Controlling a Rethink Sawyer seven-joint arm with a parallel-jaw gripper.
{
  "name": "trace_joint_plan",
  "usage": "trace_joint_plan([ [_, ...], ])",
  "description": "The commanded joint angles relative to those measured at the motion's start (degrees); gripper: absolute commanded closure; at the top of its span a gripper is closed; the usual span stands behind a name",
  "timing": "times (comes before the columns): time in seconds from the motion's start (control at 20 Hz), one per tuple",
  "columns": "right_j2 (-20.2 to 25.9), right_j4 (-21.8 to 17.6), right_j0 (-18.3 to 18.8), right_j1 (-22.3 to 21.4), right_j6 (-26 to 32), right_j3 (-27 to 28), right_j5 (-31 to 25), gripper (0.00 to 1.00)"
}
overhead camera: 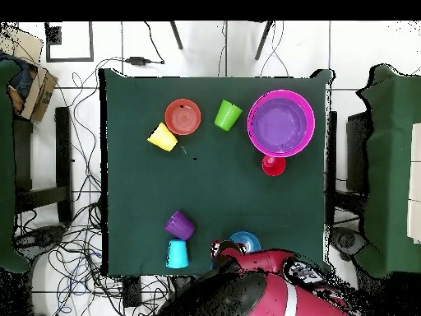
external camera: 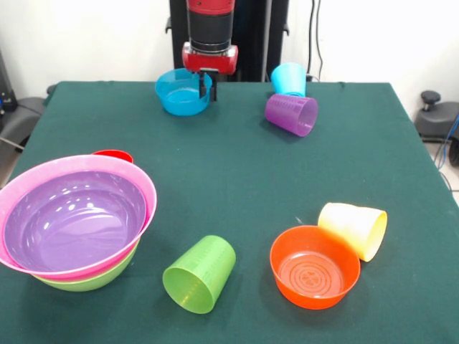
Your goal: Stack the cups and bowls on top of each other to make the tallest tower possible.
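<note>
My gripper (external camera: 209,89) stands at the table's far side, its fingers astride the right rim of the small blue bowl (external camera: 182,93) and shut on it. The tower (external camera: 72,215) at the front left is a purple bowl nested in a pink one, which sits in a lime green one (external camera: 90,279). An orange bowl (external camera: 314,266) sits upright at the front right, and a pale yellow cup (external camera: 353,228) lies on its side against it. The lime green cup (external camera: 199,274) lies on its side. Near my gripper lie the purple cup (external camera: 291,113) and the light blue cup (external camera: 288,79).
A small red piece (external camera: 112,154) peeks out behind the tower; in the overhead view the red piece (overhead camera: 274,164) touches the pink rim. The arm (overhead camera: 255,288) covers the gripper from above. Chairs and cables surround the green table (external camera: 237,179).
</note>
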State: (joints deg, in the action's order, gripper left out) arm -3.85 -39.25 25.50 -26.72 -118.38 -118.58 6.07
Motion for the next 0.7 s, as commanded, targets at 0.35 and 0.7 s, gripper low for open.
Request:
trace_joint_plan([
  [0.35,9.5,0.2,0.3,-6.7,-0.1,1.8,-7.5,1.00],
  [0.7,14.7,2.6,3.5,-13.8,1.9,-1.7,-14.8,1.00],
])
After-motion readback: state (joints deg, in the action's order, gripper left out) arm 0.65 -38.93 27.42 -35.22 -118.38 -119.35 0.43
